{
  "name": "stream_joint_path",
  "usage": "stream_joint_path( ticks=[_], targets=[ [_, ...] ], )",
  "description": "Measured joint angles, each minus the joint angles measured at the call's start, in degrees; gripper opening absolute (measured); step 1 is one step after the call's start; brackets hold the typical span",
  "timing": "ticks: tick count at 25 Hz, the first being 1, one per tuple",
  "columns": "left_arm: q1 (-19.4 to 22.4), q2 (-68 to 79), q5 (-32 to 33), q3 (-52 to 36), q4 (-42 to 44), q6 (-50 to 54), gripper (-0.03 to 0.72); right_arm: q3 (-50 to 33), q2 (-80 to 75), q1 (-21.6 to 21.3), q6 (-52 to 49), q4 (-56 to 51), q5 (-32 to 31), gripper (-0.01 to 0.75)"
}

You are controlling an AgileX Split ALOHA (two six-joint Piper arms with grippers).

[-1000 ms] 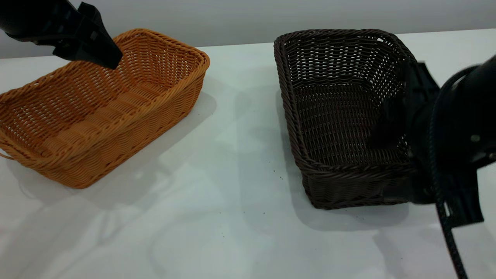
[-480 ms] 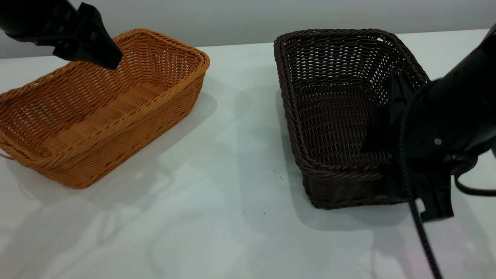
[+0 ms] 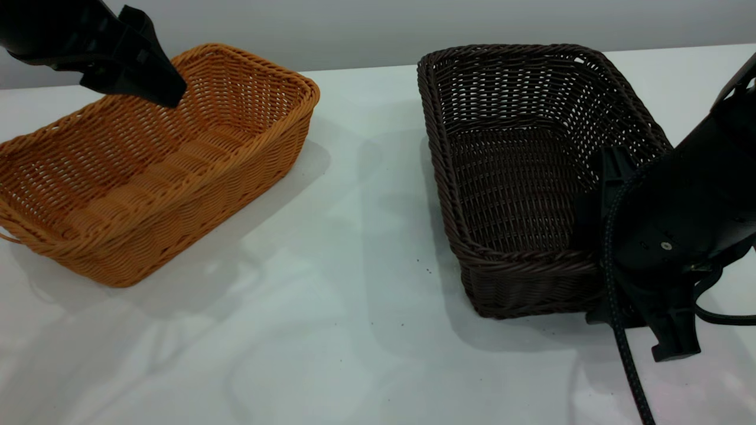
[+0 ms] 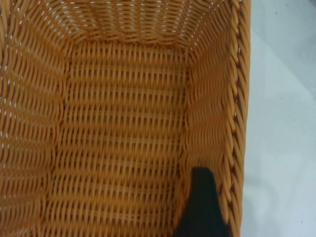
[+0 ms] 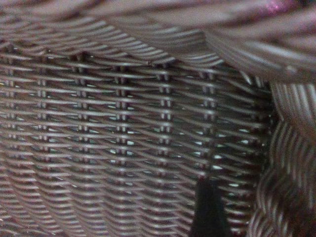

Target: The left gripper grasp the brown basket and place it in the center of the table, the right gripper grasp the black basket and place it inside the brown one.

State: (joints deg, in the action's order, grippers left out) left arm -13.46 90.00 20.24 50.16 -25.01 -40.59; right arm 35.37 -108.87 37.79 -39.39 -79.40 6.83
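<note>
The brown basket [image 3: 147, 171] rests on the white table [image 3: 354, 265] at the left. My left gripper [image 3: 159, 82] is open above it. In the left wrist view one finger [image 4: 202, 207] is above the brown basket [image 4: 123, 123]; the other finger is out of view. The black basket [image 3: 508, 177] rests at the right. My right gripper [image 3: 626, 289] is open and straddles its front wall near the right corner. In the right wrist view one finger [image 5: 210, 207] is inside the black basket [image 5: 98, 123]. Both baskets are empty.
A bare strip of table lies between the two baskets and in front of them, with a few dark specks [image 3: 428, 270]. A grey wall [image 3: 366, 29] runs behind the table. The right arm's braided cable [image 3: 626, 360] hangs down at the front right.
My right gripper has dropped lower and shifted toward the black basket's front right corner, and its arm has tilted. The left gripper and both baskets have not moved.
</note>
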Motion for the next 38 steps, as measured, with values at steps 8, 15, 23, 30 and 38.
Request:
stream_joint_path(
  ticks=[8,15,23,30,38],
  targets=[
    [0.00,0.00,0.23,0.00,0.00,0.00,0.490,0.00,0.00,0.00,0.17,0.17,0.00,0.416],
    [0.00,0.00,0.33,0.00,-0.14,0.00,0.490,0.00,0.00,0.00,-1.33,-2.43,0.06,0.384],
    [0.00,0.00,0.33,0.00,-0.14,0.08,0.490,-0.05,0.00,0.00,-1.46,-2.59,-0.29,0.140],
    [0.00,0.00,0.40,0.00,-0.14,0.03,0.490,-0.05,0.00,0.00,-1.51,-2.22,-0.55,0.123],
    [-0.05,2.28,-0.17,0.00,-0.08,-0.15,0.490,-0.10,4.18,-1.38,4.89,-0.43,-0.17,0.123]
  ],
)
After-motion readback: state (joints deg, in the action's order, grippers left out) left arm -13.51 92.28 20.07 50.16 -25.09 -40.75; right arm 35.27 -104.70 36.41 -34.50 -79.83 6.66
